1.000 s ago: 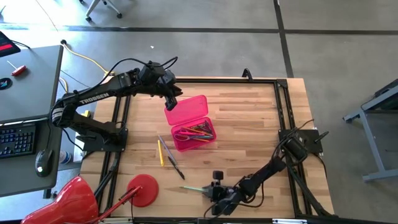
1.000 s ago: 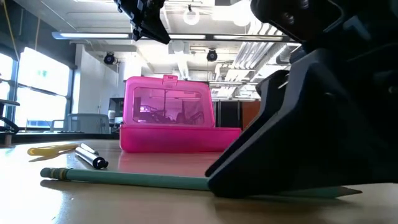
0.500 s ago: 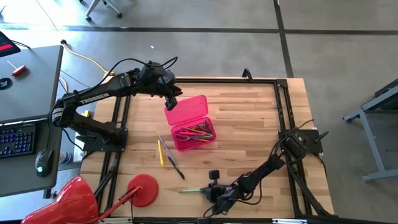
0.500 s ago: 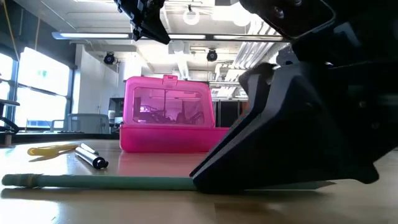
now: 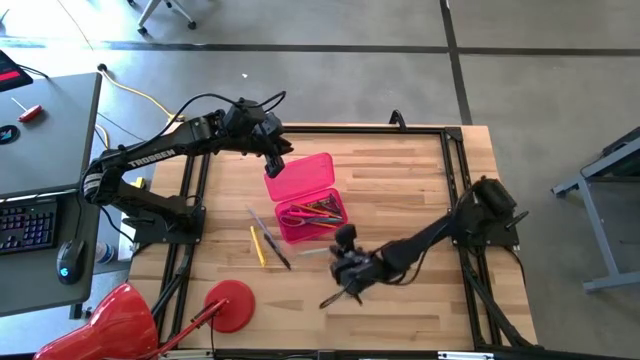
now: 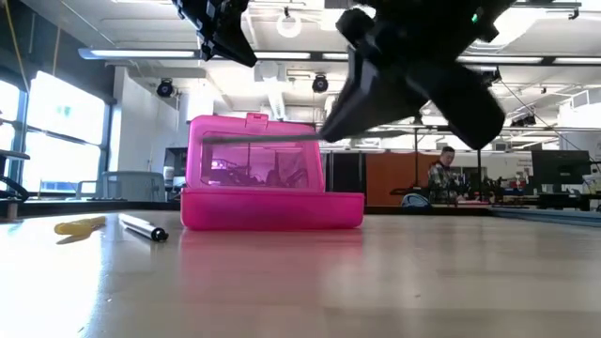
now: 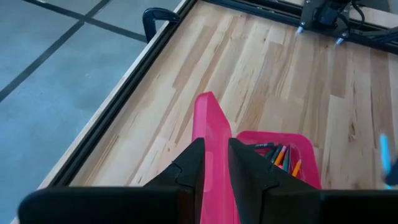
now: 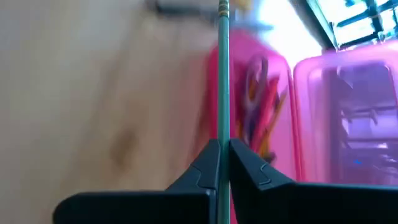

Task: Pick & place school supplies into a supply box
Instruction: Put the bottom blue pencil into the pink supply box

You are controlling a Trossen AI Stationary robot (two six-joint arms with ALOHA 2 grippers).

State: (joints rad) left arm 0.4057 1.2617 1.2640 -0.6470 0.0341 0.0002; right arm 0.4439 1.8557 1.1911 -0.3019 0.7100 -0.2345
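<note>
The right gripper [image 5: 348, 272], fingers clamped on the green pencil [image 8: 222, 74], has lifted it off the tabletop [image 5: 400, 190] toward the pink supply box [image 5: 312, 207]; the left gripper [image 5: 277, 160], part open and empty, hangs clear of its lid [image 7: 211, 143].

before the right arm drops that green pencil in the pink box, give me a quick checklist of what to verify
1. Right gripper shut on the green pencil: ok.
2. Pencil lifted clear of the table: ok.
3. Lid standing open by itself: ok.
4. Supply box has room among the pens inside: ok.
5. Pencil positioned over the box opening: not ok, it is beside the box.
6. Pencil lined up with the box's length: cannot tell.
</note>
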